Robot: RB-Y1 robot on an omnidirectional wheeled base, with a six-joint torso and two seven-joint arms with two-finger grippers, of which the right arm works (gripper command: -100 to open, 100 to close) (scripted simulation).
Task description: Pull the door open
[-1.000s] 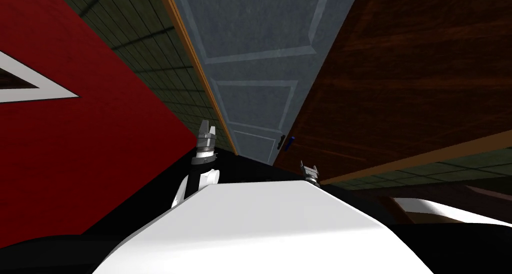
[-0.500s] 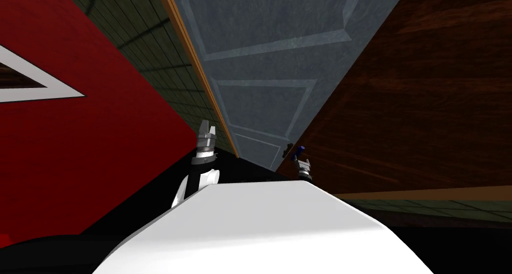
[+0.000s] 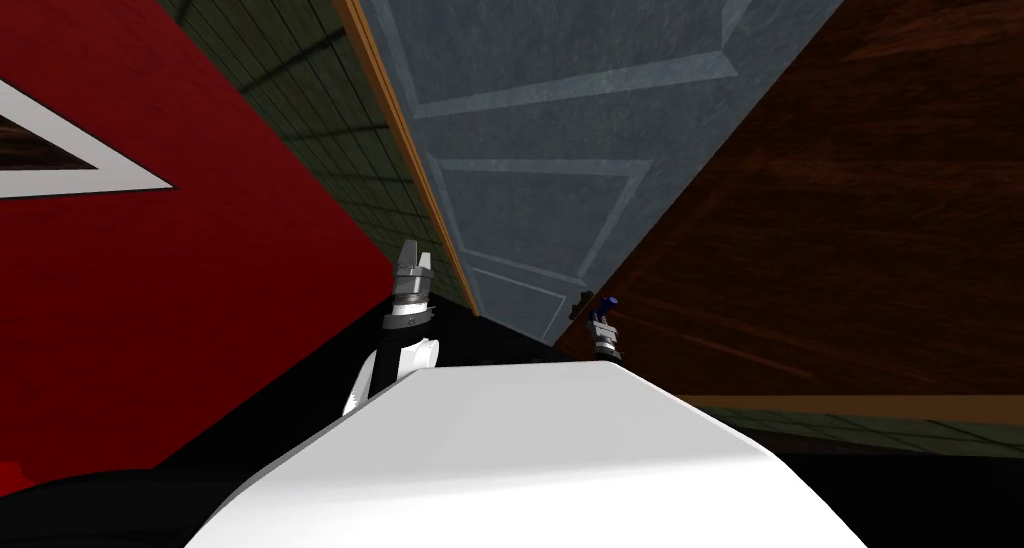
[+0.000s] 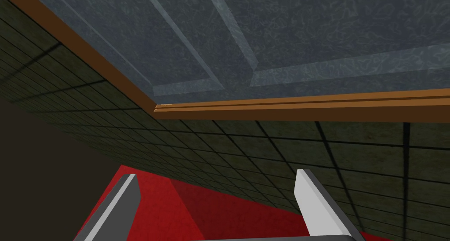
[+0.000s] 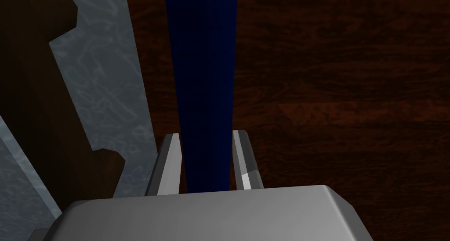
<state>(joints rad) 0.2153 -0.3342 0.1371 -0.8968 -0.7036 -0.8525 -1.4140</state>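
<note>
My right gripper (image 5: 203, 137) clamps the dark blue bar handle (image 5: 202, 67) on the dark brown wooden door (image 5: 351, 97); left gripper (image 4: 217, 177), at its ten o'clock, fingers apart.

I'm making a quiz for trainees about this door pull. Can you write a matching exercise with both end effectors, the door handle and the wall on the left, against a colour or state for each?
Things:
1. left end effector
2. right end effector
3. door handle
4. left wall

Colour or state:
a. dark blue
b. open
c. red
d. shut on the door handle

Pairs: 1-b, 2-d, 3-a, 4-c
</note>
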